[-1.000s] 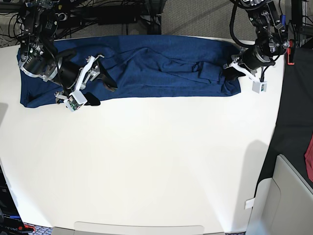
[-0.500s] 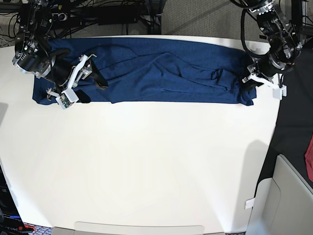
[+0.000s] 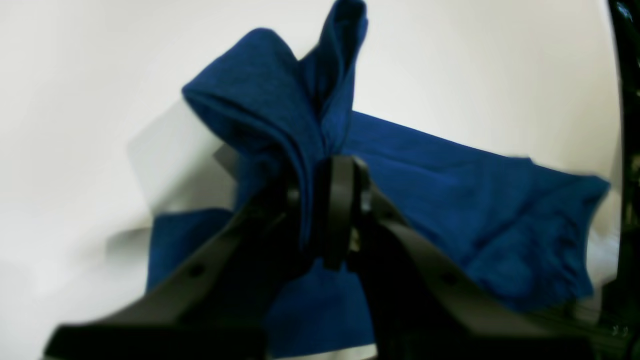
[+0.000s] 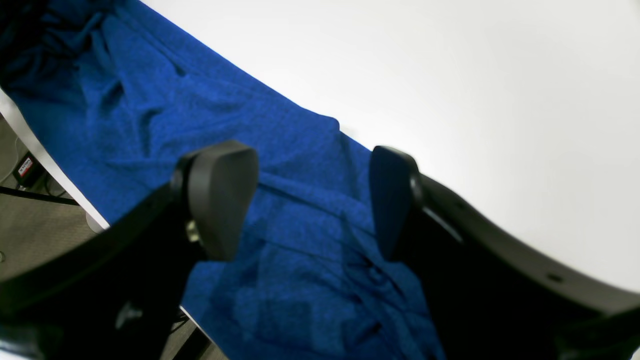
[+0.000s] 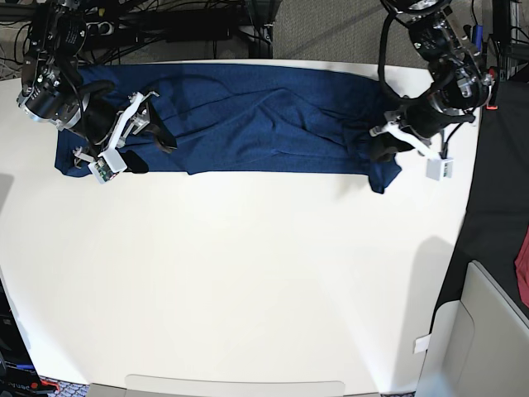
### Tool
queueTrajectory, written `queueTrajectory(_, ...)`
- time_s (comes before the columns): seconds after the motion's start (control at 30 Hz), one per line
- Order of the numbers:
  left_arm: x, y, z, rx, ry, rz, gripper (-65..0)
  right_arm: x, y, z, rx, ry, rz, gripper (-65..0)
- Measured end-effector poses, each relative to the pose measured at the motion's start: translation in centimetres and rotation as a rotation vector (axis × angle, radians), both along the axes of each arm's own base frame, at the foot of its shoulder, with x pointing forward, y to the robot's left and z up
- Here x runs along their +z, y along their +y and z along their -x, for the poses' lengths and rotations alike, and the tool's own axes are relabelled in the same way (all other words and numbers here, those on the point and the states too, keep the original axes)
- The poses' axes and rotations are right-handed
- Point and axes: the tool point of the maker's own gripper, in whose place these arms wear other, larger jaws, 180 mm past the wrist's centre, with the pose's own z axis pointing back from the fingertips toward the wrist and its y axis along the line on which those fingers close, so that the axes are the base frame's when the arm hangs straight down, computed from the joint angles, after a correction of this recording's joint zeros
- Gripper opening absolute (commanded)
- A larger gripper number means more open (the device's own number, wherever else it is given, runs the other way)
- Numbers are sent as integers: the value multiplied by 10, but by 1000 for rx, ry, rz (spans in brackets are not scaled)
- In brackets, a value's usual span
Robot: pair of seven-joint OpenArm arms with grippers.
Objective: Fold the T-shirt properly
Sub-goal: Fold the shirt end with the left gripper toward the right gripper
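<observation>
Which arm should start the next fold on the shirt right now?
Probably the left. The left gripper is already shut on a bunched end of the T-shirt, so it can carry that end over. The right gripper hangs open above the cloth, holding nothing.

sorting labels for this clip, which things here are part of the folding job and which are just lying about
Part of the job:
- T-shirt
- left gripper, shut on the T-shirt's end
- right gripper, open over the T-shirt

Just lying about:
- red cloth at the right edge
- cables behind the table
</observation>
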Motion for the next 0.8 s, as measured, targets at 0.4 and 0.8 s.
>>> queueTrajectory(0.4,10,-121,8,-304,-25,117,-649,15,-55,-9,-166,-53,41,-284)
queueTrajectory(0.8,20,-183,21,-458,-33,190,-649,17,-64,-8,-170,-53,69,-284)
